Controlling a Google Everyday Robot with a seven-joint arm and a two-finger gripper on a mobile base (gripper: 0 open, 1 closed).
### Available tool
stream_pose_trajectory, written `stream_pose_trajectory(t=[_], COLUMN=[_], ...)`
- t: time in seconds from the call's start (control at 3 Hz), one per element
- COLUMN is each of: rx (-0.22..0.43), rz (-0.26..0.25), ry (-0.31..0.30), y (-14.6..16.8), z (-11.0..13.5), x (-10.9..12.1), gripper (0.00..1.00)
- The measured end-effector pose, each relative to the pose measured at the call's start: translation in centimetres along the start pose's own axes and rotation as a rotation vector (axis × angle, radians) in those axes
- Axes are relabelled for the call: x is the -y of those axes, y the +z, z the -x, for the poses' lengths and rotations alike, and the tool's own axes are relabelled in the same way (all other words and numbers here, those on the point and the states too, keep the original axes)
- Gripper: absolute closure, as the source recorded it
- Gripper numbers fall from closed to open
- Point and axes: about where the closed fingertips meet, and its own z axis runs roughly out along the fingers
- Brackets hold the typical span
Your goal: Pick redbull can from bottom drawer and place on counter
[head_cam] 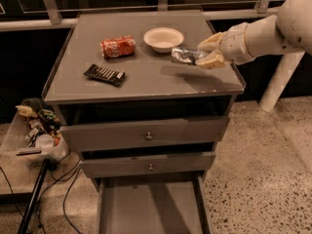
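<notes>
Grey square counter (pixel 146 84) had a thin raised rim. On it were a red soda can (pixel 117 46) on its side at the back left, a white bowl (pixel 164 38) at the back centre, and a dark snack bar (pixel 104 74) at the front left. Below were two closed knobbed drawers (pixel 149 136). The bottom drawer (pixel 146 208) was pulled out, showing a bare grey floor. Room: speckled terrazzo floor (pixel 263 169), a bin of clutter (pixel 36 130) left of the cabinet with cables (pixel 68 199) under it, and a dark window rail behind.

Gripper (pixel 204 53) reached in from the right over the counter's right side, just right of the bowl. Its pale fingers (pixel 210 40) were clamped above and below the redbull can (pixel 185 55).

The can was slim and silvery with dark markings. It was held lying horizontally with its free end pointing left, and it cast a shadow on the counter. It looked clear of the surface.
</notes>
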Motion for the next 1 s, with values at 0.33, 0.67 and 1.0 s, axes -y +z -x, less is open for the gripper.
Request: stream_pose_trajectory(t=[0.33, 0.67, 1.0], rx=[-0.021, -0.004, 0.043], rz=[0.030, 0.060, 0.105], ry=[-0.004, -0.006, -0.004], y=[1.2, 3.0, 6.3], z=[-0.3, 0.4, 1.6], x=[-0.1, 0.0, -0.1], gripper=[1.00, 1.00, 1.00])
